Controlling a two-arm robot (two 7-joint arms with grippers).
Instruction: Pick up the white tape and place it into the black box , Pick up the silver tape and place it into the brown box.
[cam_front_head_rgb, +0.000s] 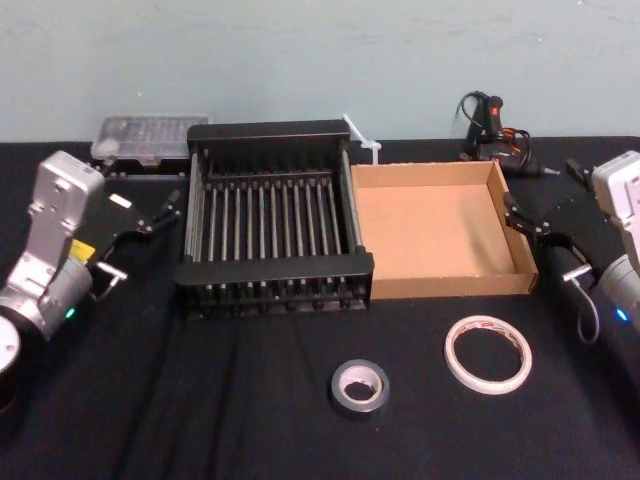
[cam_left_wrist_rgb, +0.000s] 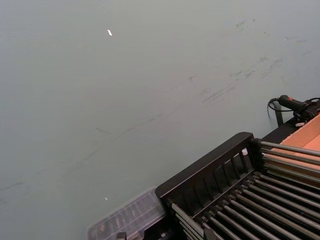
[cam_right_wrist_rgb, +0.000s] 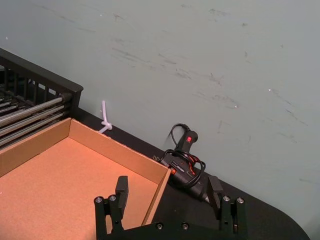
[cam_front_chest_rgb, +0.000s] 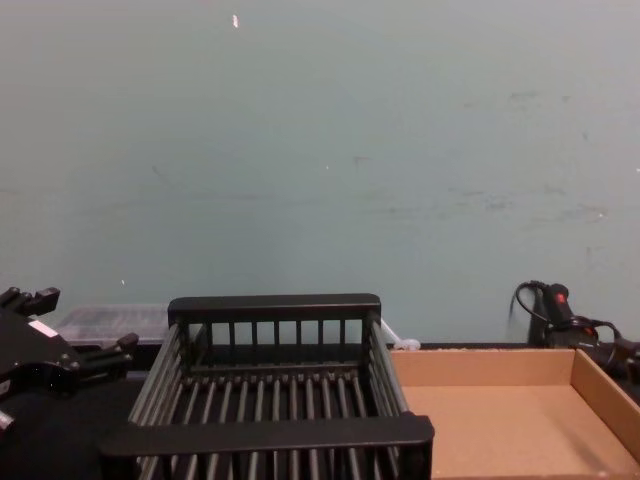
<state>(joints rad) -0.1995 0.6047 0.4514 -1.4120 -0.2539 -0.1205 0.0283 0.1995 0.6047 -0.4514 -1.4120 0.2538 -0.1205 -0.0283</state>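
Two rolls lie on the black table (cam_front_head_rgb: 150, 420) before the boxes: the silver tape (cam_front_head_rgb: 359, 387) flat near the front middle, and the white tape (cam_front_head_rgb: 488, 353) flat to its right, apart from it. We list the black box (cam_front_head_rgb: 272, 268) at centre and the brown box (cam_front_head_rgb: 438, 285) touching its right side. We note the left gripper (cam_front_head_rgb: 150, 220) hovering just left of the black box, fingers spread, holding nothing; the right gripper (cam_front_head_rgb: 527, 223) hangs at the brown box's right wall, likewise spread and holding nothing.
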